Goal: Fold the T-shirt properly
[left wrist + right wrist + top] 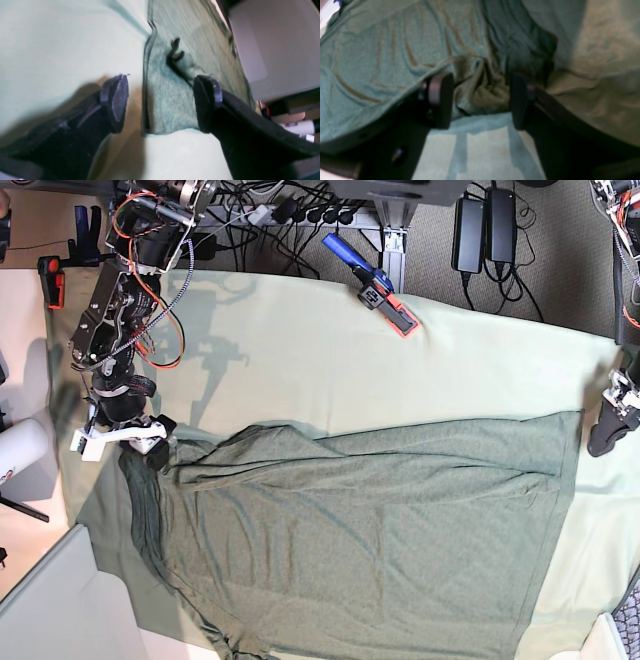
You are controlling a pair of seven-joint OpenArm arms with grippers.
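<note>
The T-shirt (370, 520), dark olive green and wrinkled, lies spread over the pale mint table cloth (300, 360). My right gripper (152, 454) hangs over the shirt's bunched left end. In the right wrist view it (480, 100) stands open, with a crumpled lump of T-shirt (382, 55) fabric between its pads and loose of both. My left gripper (603, 442) hovers at the shirt's far right edge. In the left wrist view it (160, 100) is open, with a corner of the T-shirt (190, 32) lying flat beyond its fingers.
A red and blue tool (385, 290) lies on the cloth at the back. Cables and power bricks (485, 225) sit behind the table. A white cylinder (20, 450) is at the left edge. A grey box (275, 37) stands beyond the shirt's edge.
</note>
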